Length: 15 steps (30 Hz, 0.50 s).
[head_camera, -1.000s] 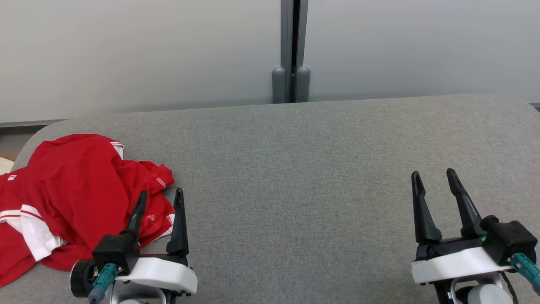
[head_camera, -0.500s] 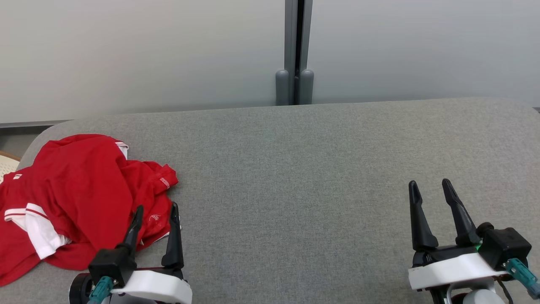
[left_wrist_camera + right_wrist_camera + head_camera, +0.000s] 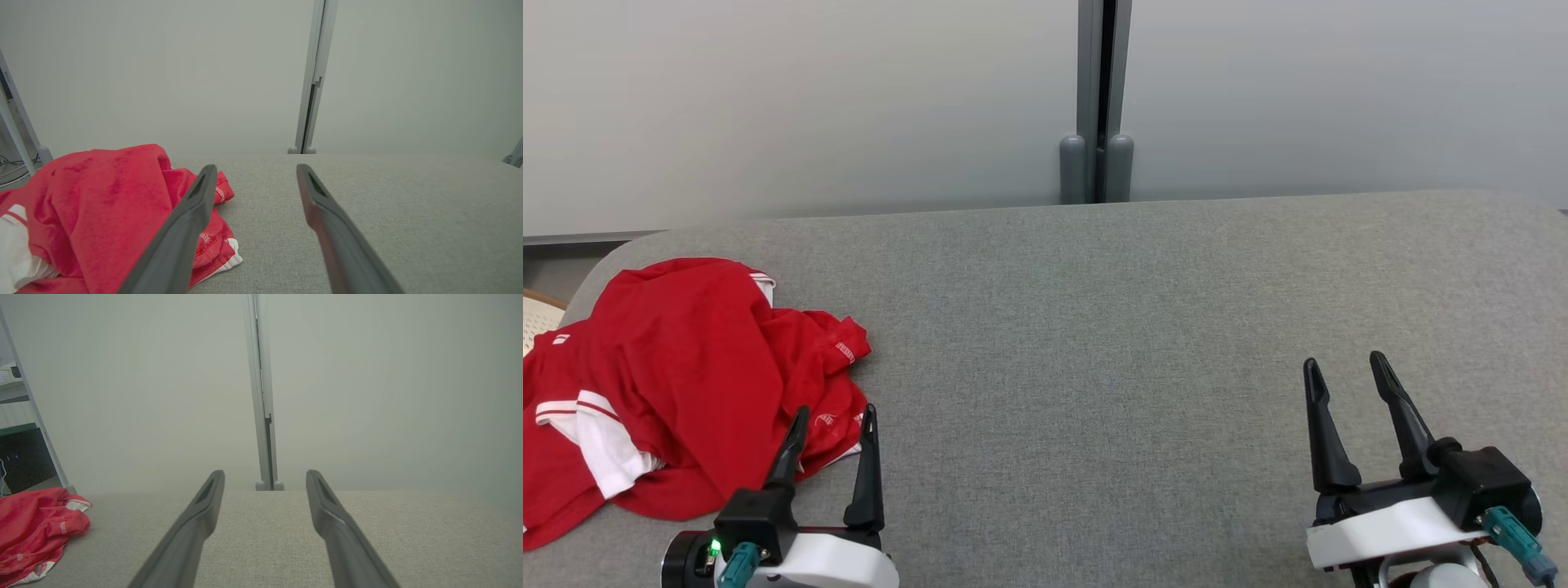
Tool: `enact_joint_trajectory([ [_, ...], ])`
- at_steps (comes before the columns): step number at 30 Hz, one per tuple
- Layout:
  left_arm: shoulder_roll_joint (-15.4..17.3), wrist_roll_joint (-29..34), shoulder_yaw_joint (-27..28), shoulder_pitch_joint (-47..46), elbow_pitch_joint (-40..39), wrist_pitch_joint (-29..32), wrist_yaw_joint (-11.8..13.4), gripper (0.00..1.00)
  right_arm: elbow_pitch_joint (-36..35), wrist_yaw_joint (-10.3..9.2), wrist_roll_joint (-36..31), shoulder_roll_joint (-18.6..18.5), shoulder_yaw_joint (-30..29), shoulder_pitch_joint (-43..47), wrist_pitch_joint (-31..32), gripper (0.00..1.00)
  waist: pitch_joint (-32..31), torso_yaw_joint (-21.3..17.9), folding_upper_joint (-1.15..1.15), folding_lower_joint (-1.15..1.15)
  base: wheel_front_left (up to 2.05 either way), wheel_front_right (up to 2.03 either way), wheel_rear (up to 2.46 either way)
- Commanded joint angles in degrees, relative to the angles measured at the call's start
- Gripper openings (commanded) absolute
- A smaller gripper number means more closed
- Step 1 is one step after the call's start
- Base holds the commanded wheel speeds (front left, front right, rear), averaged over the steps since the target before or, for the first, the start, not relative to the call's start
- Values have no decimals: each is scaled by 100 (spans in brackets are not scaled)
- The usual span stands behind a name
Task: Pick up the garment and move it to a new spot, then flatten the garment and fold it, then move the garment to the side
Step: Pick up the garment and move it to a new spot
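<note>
The red garment [image 3: 678,367] with white trim lay in a crumpled heap at the left end of the desk [image 3: 1094,367], which had a grey cloth surface. One white sleeve edge showed on its left side, and part of the cloth ran out of the head view at the left edge.

The left tool [image 3: 836,409] was at the near right corner of the heap, with its two dark fingers spread apart and nothing between them. In the head view its left finger lay in front of the red cloth, and its right finger was just beside the hem, over bare desk. I could not tell if the left finger touched the cloth or was above it.

The right tool [image 3: 1343,360] was well apart from the garment, over the bare right part of the desk. Its fingers were also spread and held nothing.

Behind the desk stood a pale wall with a grey vertical post [image 3: 1097,98] in the middle.
</note>
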Motion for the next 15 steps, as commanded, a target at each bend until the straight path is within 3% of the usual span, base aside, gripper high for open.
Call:
enact_joint_trajectory([
  [1,20,97,-12,-19,-7,-36,26,100,-4,0,-101,-18,-1,-23,-40,100,2,12,0,0,0,0,0],
  [8,22,172,-88,-76,42,-62,63,100,-28,0,-59,-17,123,75,-78,100,-30,331,0,0,0,0,0],
  [15,23,205,8,-9,68,-61,75,100,5,0,22,-15,414,139,-78,100,-110,1116,0,0,0,0,0],
])
